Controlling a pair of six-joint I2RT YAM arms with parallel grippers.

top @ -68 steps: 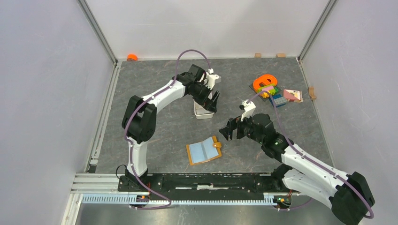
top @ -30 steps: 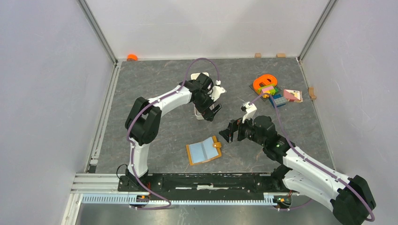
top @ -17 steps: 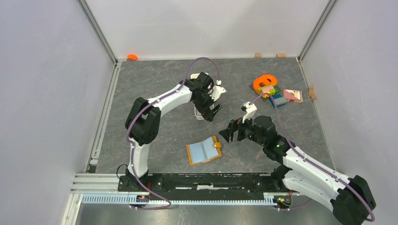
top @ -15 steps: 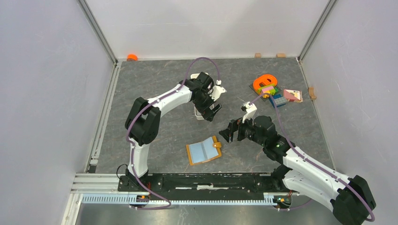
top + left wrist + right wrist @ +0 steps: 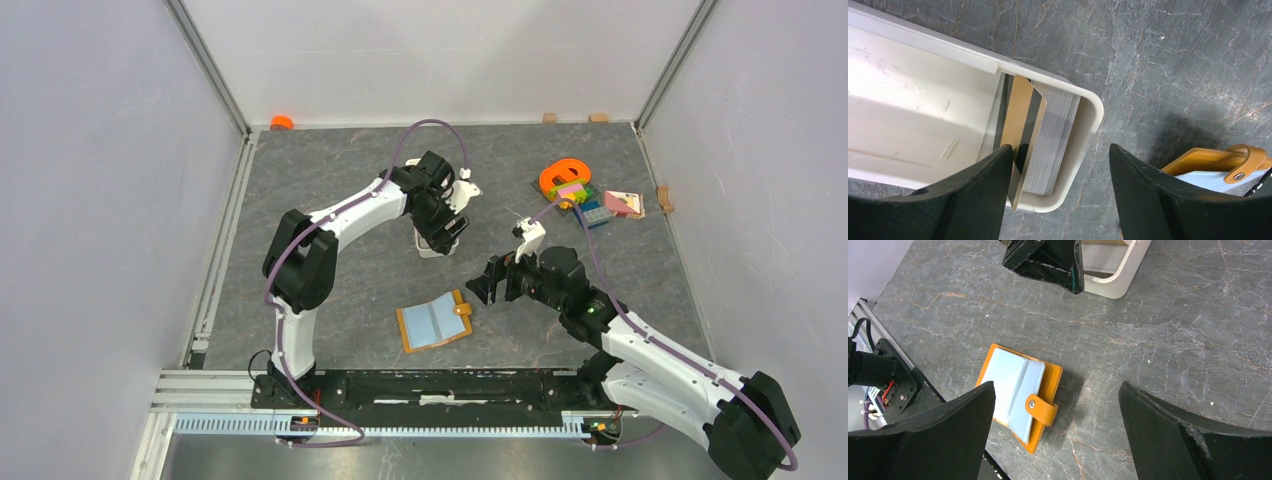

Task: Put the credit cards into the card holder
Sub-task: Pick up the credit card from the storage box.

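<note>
The card holder (image 5: 435,320) lies open on the table, orange-tan with pale blue pockets, and shows in the right wrist view (image 5: 1018,392). A stack of credit cards (image 5: 1053,135) stands on edge at the end of a white tray (image 5: 1088,107), with a gold, black-striped card (image 5: 1023,125) against it. My left gripper (image 5: 1060,150) is open and straddles that tray end: one finger is over the tray by the gold card, the other outside over the table. My right gripper (image 5: 1057,385) is open and empty, hovering just right of the card holder.
An orange ring on coloured blocks (image 5: 565,180) and a pink piece (image 5: 623,203) lie at the back right. An orange cap (image 5: 282,122) sits in the far left corner. Small wooden blocks (image 5: 549,117) line the walls. The left finger (image 5: 1048,260) shows in the right wrist view.
My left gripper has come down over the near end of the white tray and is closing above the cards. The right arm has barely moved. The card holder has not moved.
</note>
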